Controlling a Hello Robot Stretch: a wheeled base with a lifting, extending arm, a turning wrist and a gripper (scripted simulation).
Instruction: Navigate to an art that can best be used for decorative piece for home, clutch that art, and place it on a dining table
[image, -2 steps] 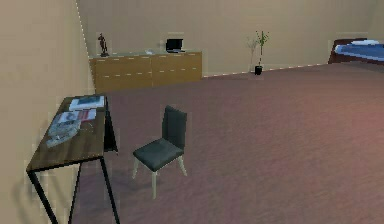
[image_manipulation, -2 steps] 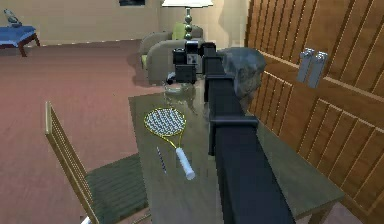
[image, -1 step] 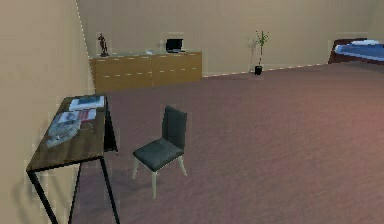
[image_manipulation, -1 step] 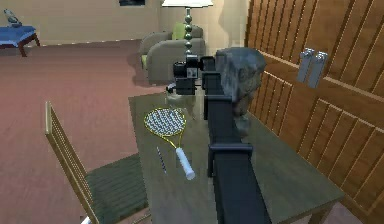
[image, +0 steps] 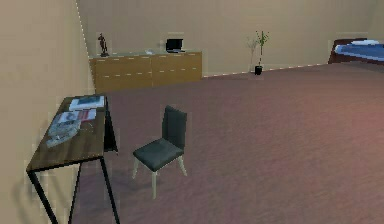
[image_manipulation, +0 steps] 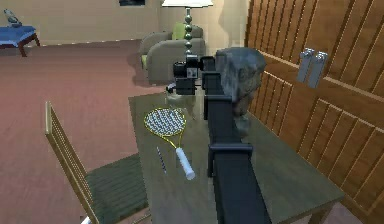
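Wooden tabletop (image_manipulation: 282, 160), mottled grey sculpture (image_manipulation: 243, 75) upright, long axis vertical

A mottled grey sculpture (image_manipulation: 242, 75) shows upright above the brown dining table (image_manipulation: 285, 165).

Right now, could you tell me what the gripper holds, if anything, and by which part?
I cannot tell; a mottled grey object shows beside the gripper.

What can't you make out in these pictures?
- Arm side view: whether the fingers hold anything; the table lies behind them.
- Arm side view: part of the grey mottled object, hidden by the arm.
- Forward view: the dark figure on the dresser, too small to identify.
- Forward view: the bed, cut off by the right edge.
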